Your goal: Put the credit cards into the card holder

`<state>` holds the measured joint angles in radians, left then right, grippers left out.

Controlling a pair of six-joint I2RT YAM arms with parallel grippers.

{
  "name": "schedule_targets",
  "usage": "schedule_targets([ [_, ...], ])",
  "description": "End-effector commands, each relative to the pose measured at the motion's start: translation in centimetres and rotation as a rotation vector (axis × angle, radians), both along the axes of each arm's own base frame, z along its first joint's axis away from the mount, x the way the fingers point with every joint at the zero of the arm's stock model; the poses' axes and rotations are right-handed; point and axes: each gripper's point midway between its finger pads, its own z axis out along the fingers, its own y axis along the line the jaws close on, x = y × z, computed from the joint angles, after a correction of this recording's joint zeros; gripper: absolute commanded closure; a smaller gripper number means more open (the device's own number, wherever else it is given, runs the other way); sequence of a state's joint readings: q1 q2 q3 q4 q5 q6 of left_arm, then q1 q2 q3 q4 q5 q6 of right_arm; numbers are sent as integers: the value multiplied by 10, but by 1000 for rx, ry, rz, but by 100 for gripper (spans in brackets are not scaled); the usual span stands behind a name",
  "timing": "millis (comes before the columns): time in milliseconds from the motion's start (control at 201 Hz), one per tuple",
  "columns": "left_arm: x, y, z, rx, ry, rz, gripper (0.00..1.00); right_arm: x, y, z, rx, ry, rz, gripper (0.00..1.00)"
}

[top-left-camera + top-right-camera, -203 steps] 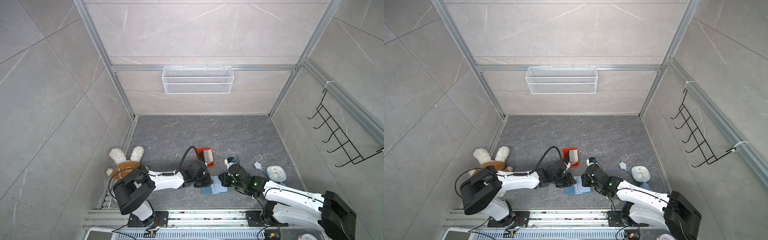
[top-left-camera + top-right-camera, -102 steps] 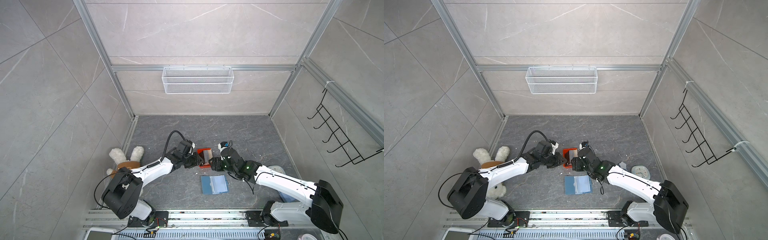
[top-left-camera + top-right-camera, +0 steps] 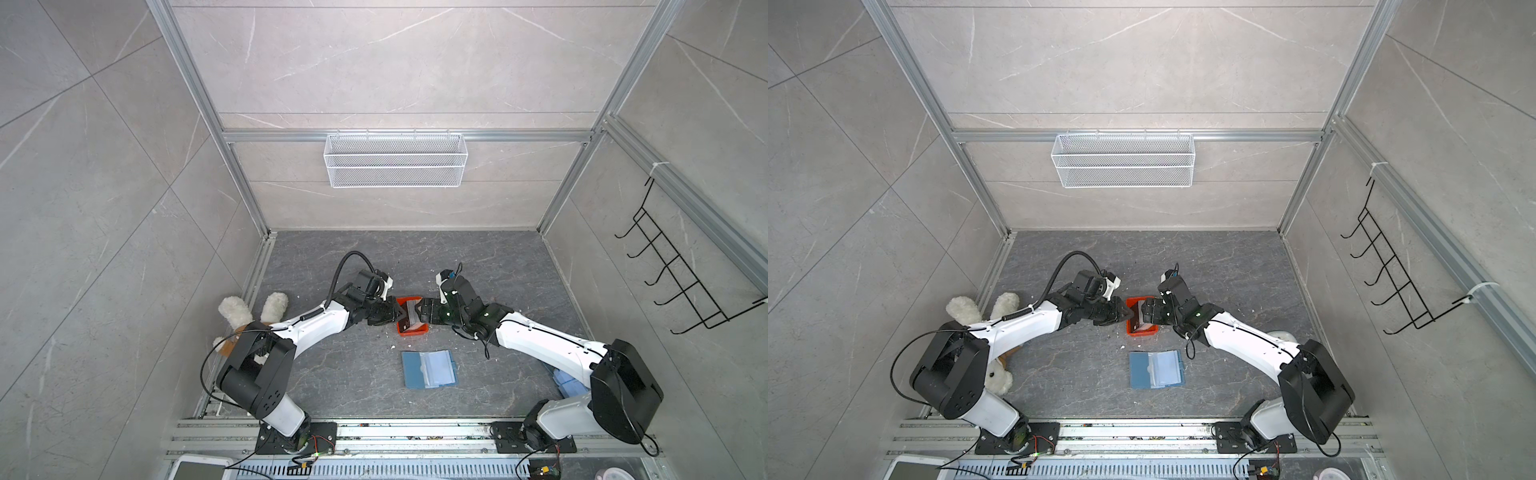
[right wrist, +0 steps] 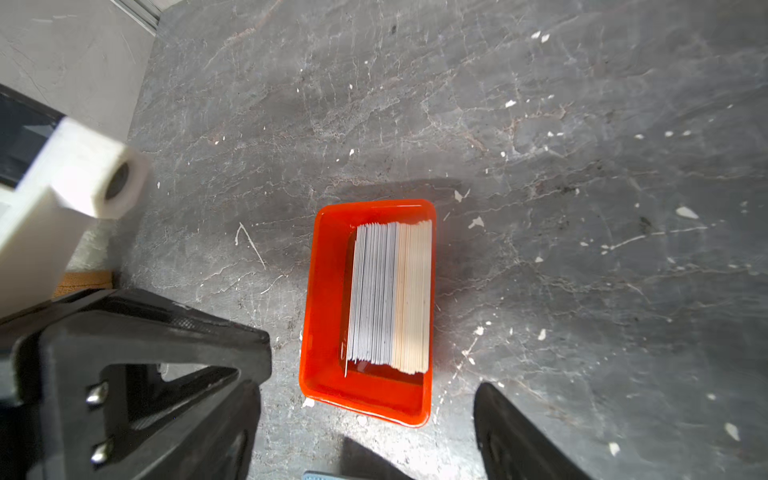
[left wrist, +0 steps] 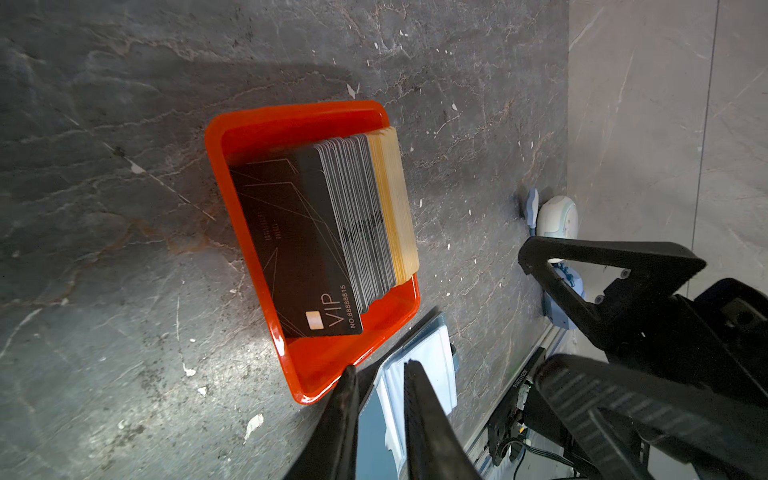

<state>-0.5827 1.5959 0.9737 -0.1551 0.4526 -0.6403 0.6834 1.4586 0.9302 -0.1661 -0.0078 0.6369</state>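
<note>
Right pincer [image 4: 374, 365] wide open, empty; left pincer [image 5: 381, 365] narrowly open, empty. Cards [image 5: 324, 232] stand in tray [image 5: 291, 120] between them. Holder [image 3: 430, 369] lies open in front of both, on worktop [image 3: 332, 374]; no card in yet.

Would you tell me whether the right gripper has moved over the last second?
Yes. The right gripper has moved away from the card holder, toward the back wall, and is now at the orange tray.
</note>
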Motion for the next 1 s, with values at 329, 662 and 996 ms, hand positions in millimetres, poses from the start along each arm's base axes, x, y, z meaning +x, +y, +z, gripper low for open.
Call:
schedule_targets([
  [329, 7, -3, 8, 5, -39, -43, 77, 21, 19, -1, 110, 10, 99, 19],
  [662, 9, -1, 8, 13, -52, -34, 77, 26, 19, -22, 89, 41, 102, 19],
  [996, 12, -2, 0, 30, -37, -27, 77, 30, 21, -42, 52, 73, 107, 20],
])
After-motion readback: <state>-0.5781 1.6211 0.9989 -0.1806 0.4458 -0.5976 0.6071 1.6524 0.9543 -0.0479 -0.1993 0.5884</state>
